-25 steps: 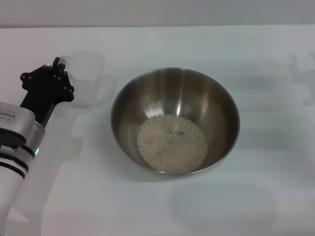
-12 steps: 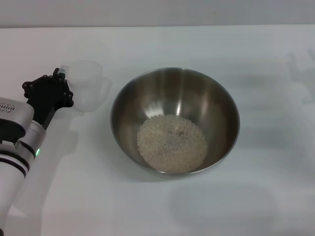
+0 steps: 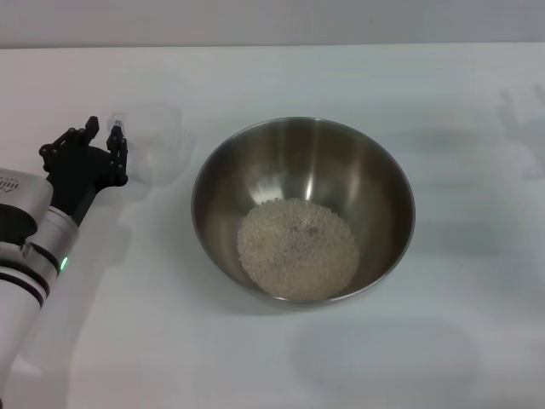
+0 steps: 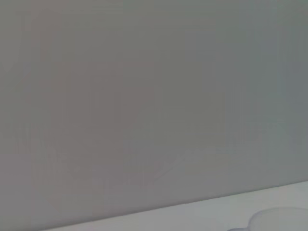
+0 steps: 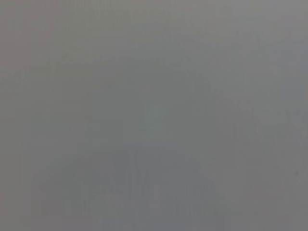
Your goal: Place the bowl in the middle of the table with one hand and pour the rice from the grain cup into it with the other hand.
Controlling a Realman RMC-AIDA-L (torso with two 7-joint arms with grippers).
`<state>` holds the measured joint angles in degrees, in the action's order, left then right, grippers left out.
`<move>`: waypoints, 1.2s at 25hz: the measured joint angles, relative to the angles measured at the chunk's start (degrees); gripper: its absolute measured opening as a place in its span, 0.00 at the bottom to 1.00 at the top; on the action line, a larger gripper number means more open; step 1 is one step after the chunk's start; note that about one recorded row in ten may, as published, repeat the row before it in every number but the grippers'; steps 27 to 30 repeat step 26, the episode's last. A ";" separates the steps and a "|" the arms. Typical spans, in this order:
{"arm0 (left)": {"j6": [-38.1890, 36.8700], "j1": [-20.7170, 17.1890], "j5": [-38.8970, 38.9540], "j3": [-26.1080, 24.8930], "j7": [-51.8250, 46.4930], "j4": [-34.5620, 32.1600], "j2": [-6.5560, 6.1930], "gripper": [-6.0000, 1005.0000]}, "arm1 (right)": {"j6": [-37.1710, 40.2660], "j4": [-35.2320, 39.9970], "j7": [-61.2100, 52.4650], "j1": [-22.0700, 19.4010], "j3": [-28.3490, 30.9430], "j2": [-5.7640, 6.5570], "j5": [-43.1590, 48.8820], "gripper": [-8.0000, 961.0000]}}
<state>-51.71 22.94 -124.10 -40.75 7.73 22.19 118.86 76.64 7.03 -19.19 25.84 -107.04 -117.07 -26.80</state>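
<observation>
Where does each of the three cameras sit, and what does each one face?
Head view: sits high, looks down at the white table, the steel bowl of rice, the clear plastic grain cup and the open left gripper.
Left wrist view: faces a grey wall; table edge and cup rim, shared with the head view.
Right wrist view: plain grey; no body parts.

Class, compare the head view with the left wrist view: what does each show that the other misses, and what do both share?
Head view only: the bowl holding the rice, and the left tool, open, beside the cup. Left wrist view only: the plain grey wall higher up. Both share the white table, the foot of the wall and, it seems, the cup, which shows faintly at the wrist view's edge.
</observation>
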 joint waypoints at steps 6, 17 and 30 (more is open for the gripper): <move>-0.24 -0.55 -0.22 0.06 -0.81 -0.57 -0.12 0.34 | -0.03 0.00 0.03 0.00 0.00 0.00 -0.06 0.59; -3.43 -3.77 -0.35 0.34 -4.02 -0.27 -0.22 0.34 | -0.58 -0.34 0.04 0.50 -0.01 0.06 -0.45 0.59; -25.68 -9.71 -0.54 8.97 -12.26 -3.75 0.01 0.34 | -0.43 -0.41 2.32 -1.32 0.08 -0.79 -0.41 0.59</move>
